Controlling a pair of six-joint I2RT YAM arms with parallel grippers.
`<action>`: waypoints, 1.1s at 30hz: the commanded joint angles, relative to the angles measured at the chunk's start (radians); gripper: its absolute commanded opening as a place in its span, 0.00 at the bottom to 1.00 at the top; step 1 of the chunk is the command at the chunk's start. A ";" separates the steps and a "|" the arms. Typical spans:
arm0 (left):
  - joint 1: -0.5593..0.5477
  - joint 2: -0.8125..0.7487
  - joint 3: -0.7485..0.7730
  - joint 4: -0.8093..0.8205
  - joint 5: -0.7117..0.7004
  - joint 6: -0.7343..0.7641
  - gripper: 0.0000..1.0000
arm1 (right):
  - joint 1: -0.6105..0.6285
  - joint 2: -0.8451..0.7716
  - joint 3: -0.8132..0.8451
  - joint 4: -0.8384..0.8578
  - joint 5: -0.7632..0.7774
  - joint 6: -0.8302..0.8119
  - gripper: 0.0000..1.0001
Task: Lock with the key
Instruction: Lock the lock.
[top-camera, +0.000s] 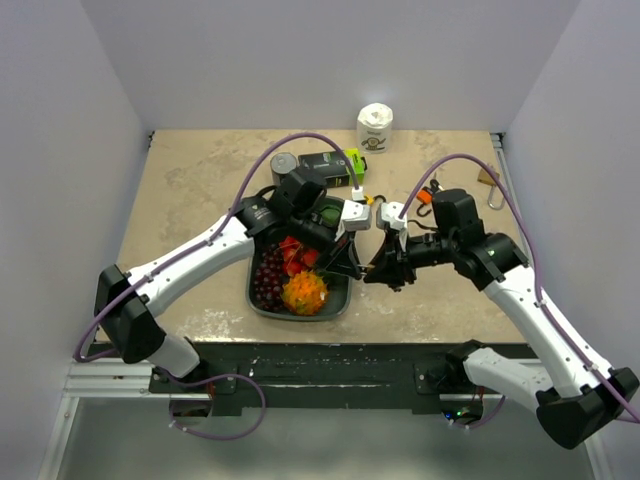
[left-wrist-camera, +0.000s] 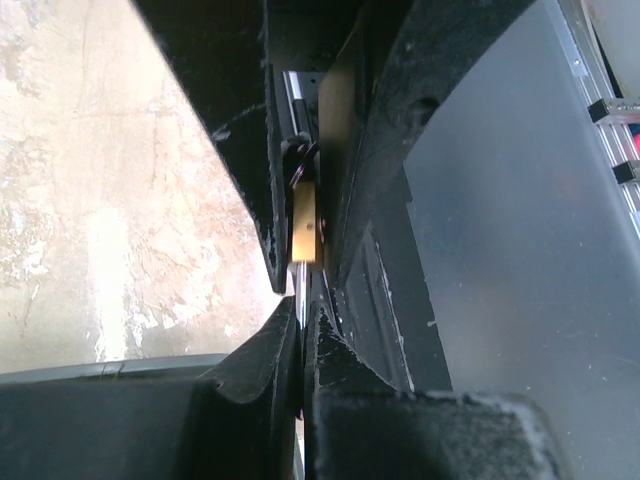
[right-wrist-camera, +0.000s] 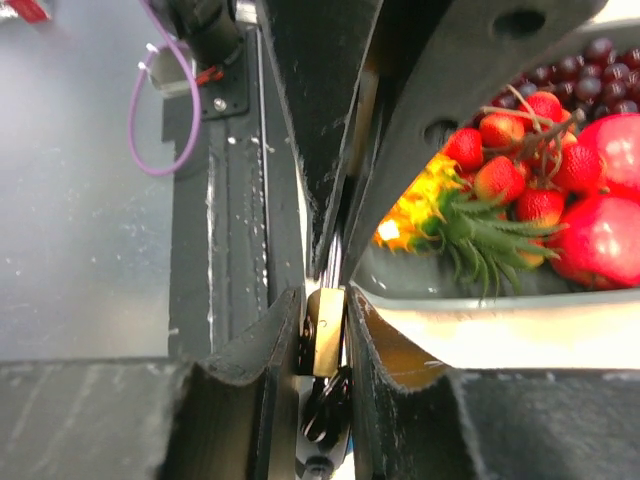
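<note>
Left hand (left-wrist-camera: 300, 338) pinched shut on key (left-wrist-camera: 299, 292), right hand (right-wrist-camera: 325, 312) clamped on brass padlock (right-wrist-camera: 325, 340); held tip to tip above worktop (top-camera: 200, 190), presumably so key can enter it.

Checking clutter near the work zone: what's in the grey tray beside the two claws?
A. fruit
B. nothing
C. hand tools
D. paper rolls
A: the top view shows the tray filled with red strawberries and dark grapes, and the right wrist view shows the same fruit.
</note>
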 joint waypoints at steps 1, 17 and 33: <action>-0.049 -0.032 0.016 0.261 0.078 -0.034 0.00 | 0.037 0.025 0.014 0.061 -0.063 -0.046 0.00; 0.083 -0.111 -0.020 -0.109 0.081 0.280 0.00 | 0.005 -0.055 0.068 -0.084 0.103 -0.037 0.71; 0.076 -0.111 -0.031 -0.086 0.103 0.248 0.00 | 0.007 0.010 0.074 0.065 0.023 0.026 0.63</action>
